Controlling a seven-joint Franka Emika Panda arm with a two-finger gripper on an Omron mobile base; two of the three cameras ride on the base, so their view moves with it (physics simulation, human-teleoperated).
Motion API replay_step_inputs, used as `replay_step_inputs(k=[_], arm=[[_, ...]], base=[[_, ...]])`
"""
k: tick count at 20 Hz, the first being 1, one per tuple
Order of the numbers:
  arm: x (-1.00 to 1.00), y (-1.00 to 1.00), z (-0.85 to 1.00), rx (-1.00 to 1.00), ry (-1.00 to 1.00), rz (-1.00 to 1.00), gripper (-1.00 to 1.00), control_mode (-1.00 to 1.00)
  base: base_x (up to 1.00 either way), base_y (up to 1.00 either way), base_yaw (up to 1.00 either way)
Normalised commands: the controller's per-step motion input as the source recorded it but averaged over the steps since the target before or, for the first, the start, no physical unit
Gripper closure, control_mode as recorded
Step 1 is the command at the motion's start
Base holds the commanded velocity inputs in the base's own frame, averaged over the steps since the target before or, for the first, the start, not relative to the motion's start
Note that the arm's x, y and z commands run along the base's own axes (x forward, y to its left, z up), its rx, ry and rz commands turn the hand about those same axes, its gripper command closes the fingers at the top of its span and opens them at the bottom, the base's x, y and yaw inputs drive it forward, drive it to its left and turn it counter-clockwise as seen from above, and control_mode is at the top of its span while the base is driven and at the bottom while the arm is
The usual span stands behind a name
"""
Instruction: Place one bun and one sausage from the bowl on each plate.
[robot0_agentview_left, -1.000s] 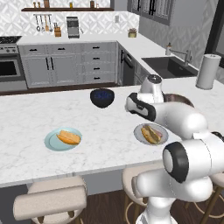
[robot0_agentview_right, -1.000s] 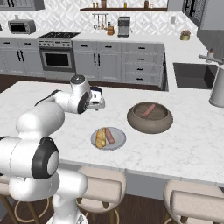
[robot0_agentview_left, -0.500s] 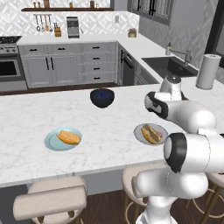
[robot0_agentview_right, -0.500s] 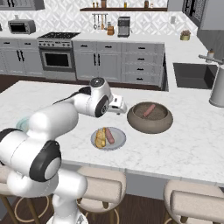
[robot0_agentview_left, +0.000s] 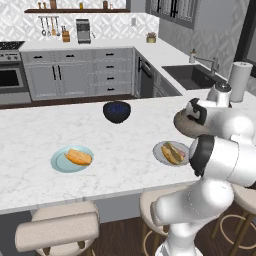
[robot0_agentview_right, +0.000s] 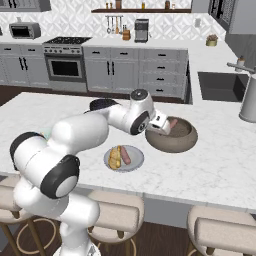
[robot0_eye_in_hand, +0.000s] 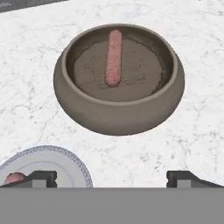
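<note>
Grey plate (robot0_agentview_right: 135, 161) done; blue plate (robot0_agentview_left: 59, 161) has bun, lacks sausage (robot0_eye_in_hand: 113, 57) in bowl (robot0_eye_in_hand: 78, 100); gripper (robot0_eye_in_hand: 111, 177) spread, empty.

dark blue bowl (robot0_agentview_left: 117, 111), paper towel roll (robot0_agentview_left: 239, 81), stools (robot0_agentview_left: 57, 232)

The bowl (robot0_eye_in_hand: 118, 105) ahead of the gripper (robot0_eye_in_hand: 111, 178) looks matt, rough, like stoneware. The counter (robot0_eye_in_hand: 35, 87) beneath is smooth, veined marble.
</note>
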Motion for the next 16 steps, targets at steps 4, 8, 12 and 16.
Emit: replay_step_inputs(k=[4, 8, 12, 16], arm=[[0.44, -0.62, -0.05, 0.15, 0.02, -0.04, -1.0, -1.0], [0.58, -0.05, -0.35, 0.02, 0.09, 0.0, -1.0, -1.0], [0.49, 0.0, -0.32, -0.03, 0.07, 0.0, -1.0, -1.0], [0.5, 0.0, -0.11, 0.0, 0.01, 0.0, -1.0, -1.0]], base=[[0.0, 0.0, 0.0], [0.0, 0.0, 0.0], [0.0, 0.0, 0.0], [0.0, 0.0, 0.0]])
